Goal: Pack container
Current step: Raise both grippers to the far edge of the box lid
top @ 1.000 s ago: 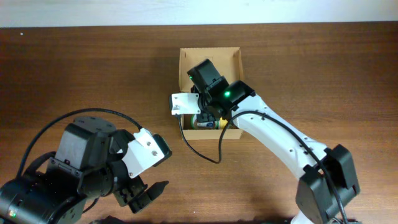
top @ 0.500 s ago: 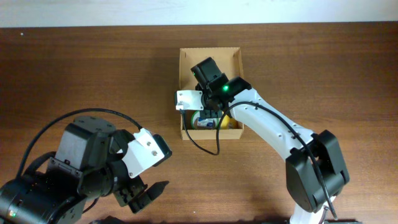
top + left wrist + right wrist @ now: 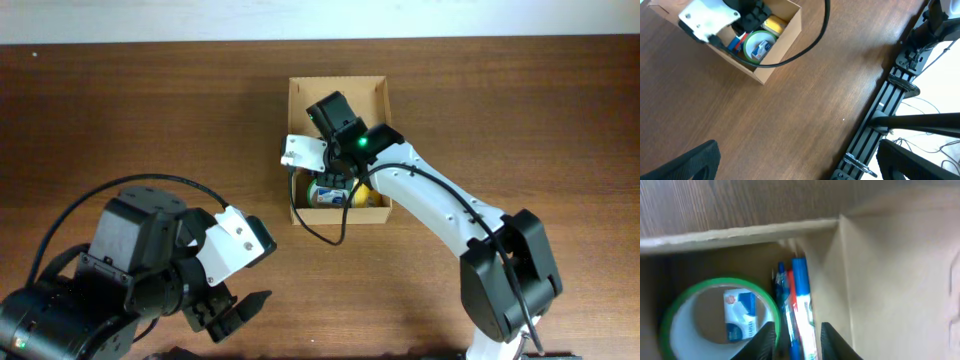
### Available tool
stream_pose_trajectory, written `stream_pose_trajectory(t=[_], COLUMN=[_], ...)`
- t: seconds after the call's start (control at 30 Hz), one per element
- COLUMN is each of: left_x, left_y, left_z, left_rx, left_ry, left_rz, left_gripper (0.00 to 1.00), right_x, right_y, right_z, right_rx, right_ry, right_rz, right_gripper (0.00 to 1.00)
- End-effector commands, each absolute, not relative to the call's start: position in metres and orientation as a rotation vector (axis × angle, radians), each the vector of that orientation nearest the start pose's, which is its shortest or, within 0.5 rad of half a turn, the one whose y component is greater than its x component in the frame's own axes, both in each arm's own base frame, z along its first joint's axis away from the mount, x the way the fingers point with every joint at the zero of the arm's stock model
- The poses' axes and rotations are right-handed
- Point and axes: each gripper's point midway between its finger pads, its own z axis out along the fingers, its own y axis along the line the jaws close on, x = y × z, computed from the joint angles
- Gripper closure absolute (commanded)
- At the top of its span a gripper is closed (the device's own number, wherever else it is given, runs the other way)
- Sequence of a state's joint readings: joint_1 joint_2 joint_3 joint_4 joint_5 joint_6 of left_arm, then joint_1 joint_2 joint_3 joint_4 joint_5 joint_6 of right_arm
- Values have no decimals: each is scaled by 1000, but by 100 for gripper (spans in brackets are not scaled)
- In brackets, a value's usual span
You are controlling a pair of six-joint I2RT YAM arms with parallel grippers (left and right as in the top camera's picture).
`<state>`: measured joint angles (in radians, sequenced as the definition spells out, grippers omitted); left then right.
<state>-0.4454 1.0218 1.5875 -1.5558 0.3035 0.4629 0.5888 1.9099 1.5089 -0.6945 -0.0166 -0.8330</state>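
Since a second ago my right arm has carried its wrist a little toward the far wall of the container (image 3: 340, 82), and the white camera block on it still sits over the left rim; the container itself has not shifted on the surface (image 3: 150, 110). My right end effector (image 3: 797, 342) hovers above the open container, its fingers (image 3: 766, 339) parted by a narrow gap and closed on nothing. A blue pen (image 3: 800, 287) and a red pen (image 3: 791, 325) lie side by side on the floor of the box, straight below that gap. A green-rimmed tape roll (image 3: 682, 325) lies flat just to one side of them, touching or nearly touching the blue pen, and the cardboard wall rises close on the other side. From my left wrist I see the same box up in the far corner, with something yellow (image 3: 774, 23) tucked in beside the roll. My left end effector (image 3: 797, 150) hovers over bare wood, well apart from the container, spread wide with nothing in it.
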Motion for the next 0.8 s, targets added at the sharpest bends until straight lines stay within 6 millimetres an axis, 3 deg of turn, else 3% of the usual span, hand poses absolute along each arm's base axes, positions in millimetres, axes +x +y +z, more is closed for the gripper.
stream_pose_trajectory(t=[0.0,0.13,0.2,0.23,0.27,0.33,0.4,0.5,0.6,0.77], left_x=[146,146,146,146,146,146,146,146,146,146], left_y=[-128,-128,-128,-128,-128,-128,-128,-128,-128,-128], left_z=[323,323,323,323,323,323,323,323,323,323], left_rx=[1211,1211,1211,1211,1210,1211,1211,1211,1211,1211], left_ry=[2221,2221,2221,2221,2221,2221,2221,2221,2221,2221], left_rz=[-398,-398,-398,-398,-398,-397,-398,-398,-397,-398], left_gripper=[0,0,0,0,1,0,0,0,0,0], right_x=[384,356,333,321,311,281,260,230,213,205], right_y=[256,238,223,215,208,192,178,158,146,141], right_z=[171,253,302,322,338,372,391,407,397,381], right_rx=[-1383,-1024,-880,-820,-777,-737,-672,-607,-621,-592], right_ry=[2132,2163,2114,2089,2066,1992,1960,1938,1985,2078], right_rz=[13,141,206,237,261,309,349,392,381,392], right_gripper=[75,76,77,86,96,96,96,96,96,96])
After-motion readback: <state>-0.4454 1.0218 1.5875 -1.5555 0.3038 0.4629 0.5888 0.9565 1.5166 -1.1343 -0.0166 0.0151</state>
